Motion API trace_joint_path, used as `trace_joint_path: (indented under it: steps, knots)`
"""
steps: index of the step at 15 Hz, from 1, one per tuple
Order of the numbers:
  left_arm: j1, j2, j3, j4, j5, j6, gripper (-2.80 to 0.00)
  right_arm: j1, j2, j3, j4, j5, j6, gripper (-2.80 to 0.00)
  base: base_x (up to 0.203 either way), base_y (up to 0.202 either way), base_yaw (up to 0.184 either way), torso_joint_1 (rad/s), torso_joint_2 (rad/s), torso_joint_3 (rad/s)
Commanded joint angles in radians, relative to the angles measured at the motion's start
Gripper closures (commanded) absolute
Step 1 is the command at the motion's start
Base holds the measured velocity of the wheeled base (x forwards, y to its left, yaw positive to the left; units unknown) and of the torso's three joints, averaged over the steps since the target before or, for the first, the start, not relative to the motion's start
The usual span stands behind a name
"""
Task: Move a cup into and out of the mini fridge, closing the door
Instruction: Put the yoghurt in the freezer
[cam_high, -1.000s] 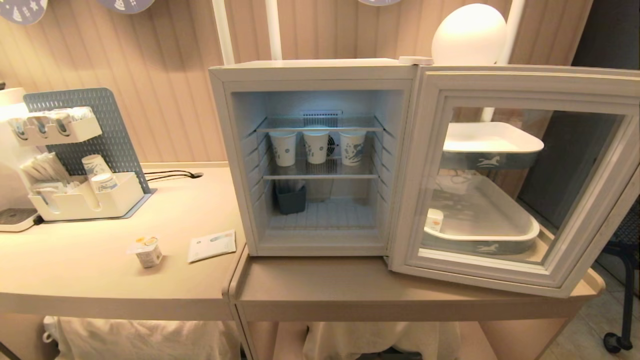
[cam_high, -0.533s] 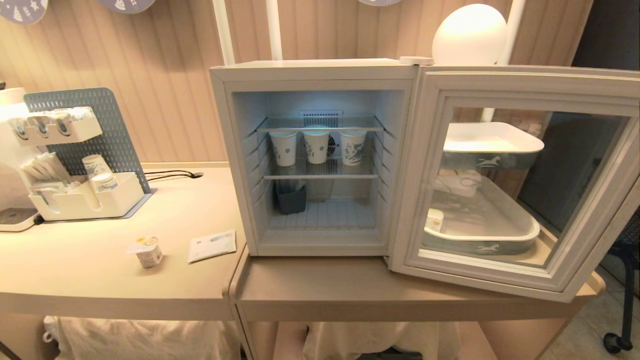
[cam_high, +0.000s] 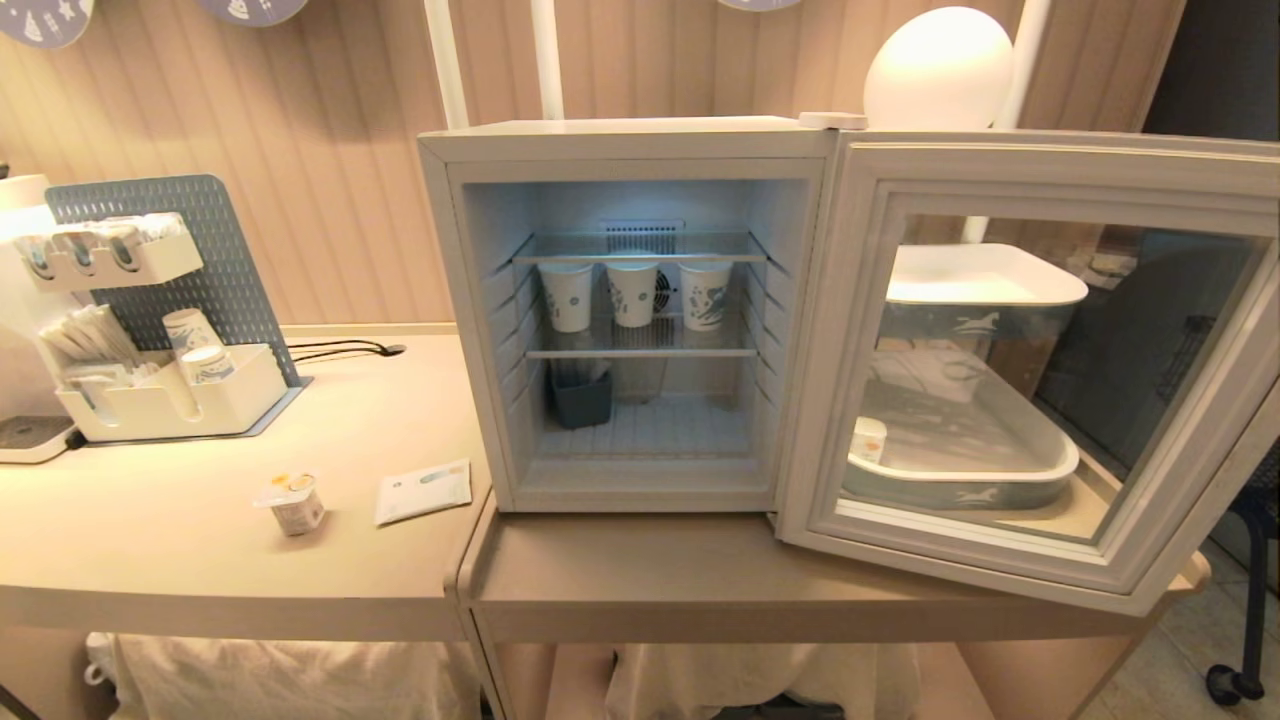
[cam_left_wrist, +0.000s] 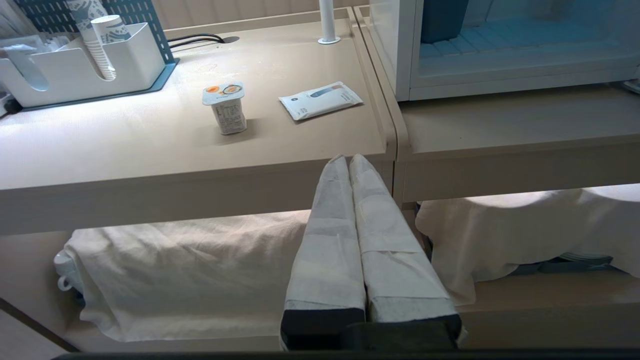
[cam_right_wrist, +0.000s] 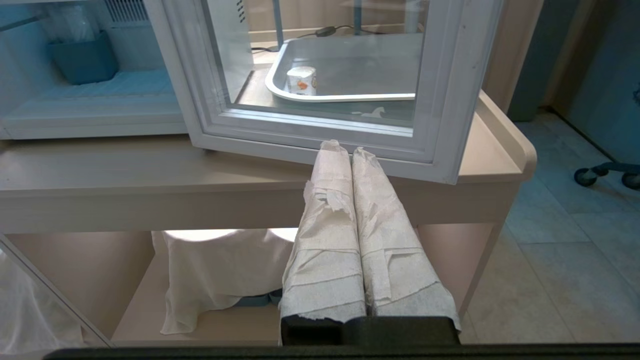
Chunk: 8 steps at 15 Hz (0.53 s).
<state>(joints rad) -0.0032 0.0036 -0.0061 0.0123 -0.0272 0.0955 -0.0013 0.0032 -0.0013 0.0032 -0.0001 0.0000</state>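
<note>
Door (cam_high: 1030, 350) has swung a touch wider since the earlier frames: its lower outer corner now sits further over the counter's front edge. Nothing else in the head view has shifted and neither arm shows there.

Left gripper (cam_left_wrist: 349, 159): wrapped fingers pressed together, holding nothing, still moving in front of the left table (cam_left_wrist: 125, 145), pointing level. Right gripper (cam_right_wrist: 341, 146): same, fingers together and empty, low in front of the counter (cam_right_wrist: 150, 170), tips aimed at the door's bottom rail.

Your cup (cam_high: 295, 502) stands upright on the left table, just beside a flat sachet (cam_high: 424, 490), well apart from the mini fridge (cam_high: 630, 140). It isn't in yet, so I'd say you're at the start.

Risks:
- Cup is light and tapered under a wide lid rim. Closing on the rim or coming in off-centre would likely tip it.
- Sachet is close. A wide approach could drag it along.
- Middle shelf already holds three paper cups (cam_high: 634, 294), and a dark bin (cam_high: 582, 397) sits on the floor at left. Brushing either is likely if you place too deep.
- Door overhangs the counter, so a right-arm lift could clip it.
- Don't confuse it with the white pot (cam_high: 869, 440) in the tray (cam_high: 1000, 470) behind the glass.

Surfaces are smooth beige laminate. A cup organiser (cam_high: 170, 400) sits at back left, ribbed wall panelling behind, a globe lamp (cam_high: 938, 68) above the fridge.
</note>
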Motion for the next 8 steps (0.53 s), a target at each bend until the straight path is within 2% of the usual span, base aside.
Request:
trace_joint_path:
  steps: [1, 8]
  knots:
    - [0.0, -0.004, 0.006, -0.002, 0.0, -0.003, 0.0, 0.001, 0.0, 0.0, 0.0, 0.0, 0.0, 0.0, 0.0, 0.0, 0.0, 0.0, 0.0, 0.0]
    - [0.0, -0.004, 0.006, -0.002, 0.0, -0.003, 0.0, 0.0, 0.001, 0.0, 0.0, 0.0, 0.0, 0.0, -0.01, 0.0, 0.0, 0.0, 0.0, -0.001]
